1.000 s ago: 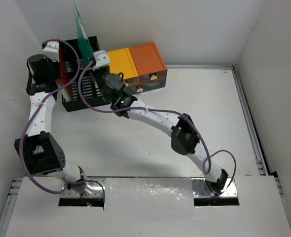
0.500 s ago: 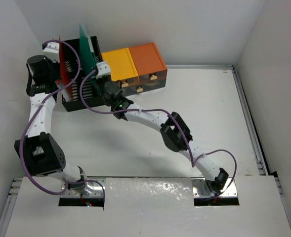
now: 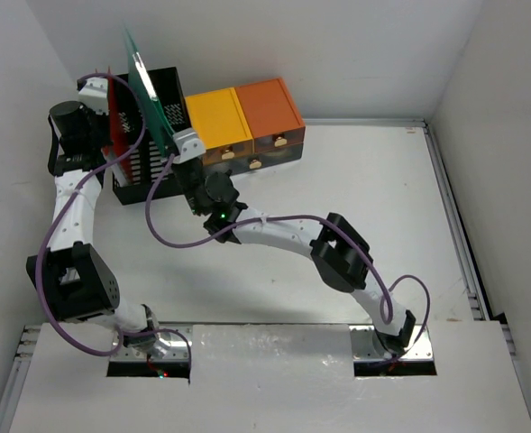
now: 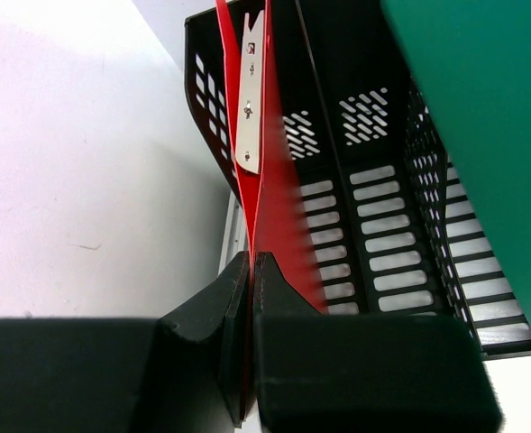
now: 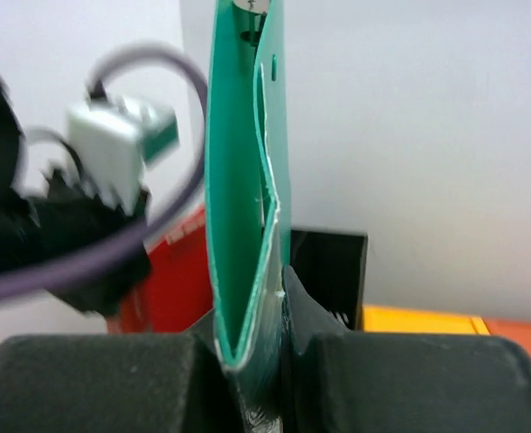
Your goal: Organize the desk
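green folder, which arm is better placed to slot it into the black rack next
Right. The right pincer is shut on the green folder, tilted over the black rack; the left pincer is shut on the red folder standing in the rack.

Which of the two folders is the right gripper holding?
The green folder, pinched at its edge by the right gripper and leaning above the black rack. The red folder is clamped by the left gripper.

In the left wrist view the green folder (image 4: 481, 117) runs off the top and right edges. The red folder's (image 4: 279, 216) lower edge is hidden between the left gripper's (image 4: 251, 266) fingers. In the right wrist view the purple cable (image 5: 76, 269) is blurred.
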Robot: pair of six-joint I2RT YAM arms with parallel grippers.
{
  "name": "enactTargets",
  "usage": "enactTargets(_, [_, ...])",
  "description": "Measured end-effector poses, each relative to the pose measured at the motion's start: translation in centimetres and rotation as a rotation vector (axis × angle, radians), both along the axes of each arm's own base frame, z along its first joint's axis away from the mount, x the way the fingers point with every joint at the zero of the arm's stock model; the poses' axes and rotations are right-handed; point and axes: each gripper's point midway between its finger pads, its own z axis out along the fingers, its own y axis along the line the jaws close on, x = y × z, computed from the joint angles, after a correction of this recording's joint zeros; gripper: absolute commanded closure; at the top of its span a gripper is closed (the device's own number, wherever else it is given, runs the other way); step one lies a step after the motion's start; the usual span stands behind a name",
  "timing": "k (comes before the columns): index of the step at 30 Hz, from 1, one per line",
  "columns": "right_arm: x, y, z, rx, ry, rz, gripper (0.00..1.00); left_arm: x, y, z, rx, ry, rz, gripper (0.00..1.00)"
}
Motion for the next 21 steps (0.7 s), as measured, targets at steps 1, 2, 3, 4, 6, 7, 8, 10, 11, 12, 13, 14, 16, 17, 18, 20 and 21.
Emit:
enactTargets(1, [-0.6, 0.0, 1.0, 0.021, -0.019, 0.011, 1.00, 0.0, 0.0, 0.0, 0.000, 0.000, 0.000, 1.00])
enactTargets(2, [-0.9, -0.1, 1.6, 0.039, -0.033, 0.014, 1.00, 0.0, 0.0, 0.0, 0.000, 0.000, 0.000, 1.00])
enactTargets(3, [-1.0, -0.3, 2.1, 0.053, -0.043, 0.014, 1.00, 0.0, 0.0, 0.0, 0.000, 0.000, 0.000, 1.00])
enactTargets(4, [-0.9, -0.4, 2.4, 0.056, -0.046, 0.008, 1.00, 0.0, 0.0, 0.0, 0.000, 0.000, 0.000, 1.00])
enactTargets(6, [-0.4, -0.5, 2.8, 0.061, -0.052, -0.010, 1.00, 0.0, 0.0, 0.0, 0.001, 0.001, 0.000, 1.00])
enactTargets(7, [-0.1, -0.6, 3.0, 0.069, -0.054, -0.024, 1.00, 0.0, 0.0, 0.0, 0.002, 0.001, 0.000, 1.00])
enactTargets(8, [0.3, -0.7, 3.1, 0.073, -0.058, -0.037, 1.00, 0.0, 0.0, 0.0, 0.004, 0.001, -0.001, 1.00])
enactTargets(10, [0.6, -0.8, 2.8, 0.073, -0.059, -0.063, 1.00, 0.0, 0.0, 0.0, 0.007, 0.002, -0.002, 1.00])
enactTargets(11, [1.0, -0.9, 2.4, 0.066, -0.052, -0.080, 1.00, 0.0, 0.0, 0.0, 0.008, 0.002, -0.001, 1.00])
enactTargets(12, [1.3, -1.0, 1.9, 0.056, -0.046, -0.096, 1.00, 0.0, 0.0, 0.0, 0.010, 0.003, -0.002, 1.00])
enactTargets(13, [1.6, -1.1, 1.3, 0.048, -0.038, -0.110, 1.00, -0.1, 0.0, 0.0, 0.011, 0.003, -0.003, 1.00])
enactTargets(14, [1.8, -0.9, 0.9, 0.041, -0.034, -0.118, 1.00, -0.1, 0.0, 0.0, 0.013, 0.003, -0.003, 1.00])
enactTargets(16, [2.4, -0.5, 0.1, 0.023, -0.021, -0.131, 1.00, -0.1, 0.0, 0.0, 0.014, 0.002, -0.003, 1.00])
enactTargets(17, [2.6, -0.3, -0.2, 0.018, -0.016, -0.133, 1.00, -0.1, 0.0, 0.0, 0.014, 0.002, -0.003, 1.00])
enactTargets(18, [2.7, 0.0, -0.5, 0.011, -0.012, -0.133, 1.00, -0.1, 0.0, 0.0, 0.015, 0.001, -0.003, 1.00])
enactTargets(20, [2.9, 0.3, -1.0, -0.001, -0.001, -0.130, 1.00, -0.1, 0.0, 0.0, 0.015, 0.001, -0.003, 1.00])
enactTargets(21, [3.2, 0.4, -1.2, -0.004, 0.004, -0.130, 1.00, -0.1, 0.0, 0.0, 0.015, 0.001, -0.003, 1.00])
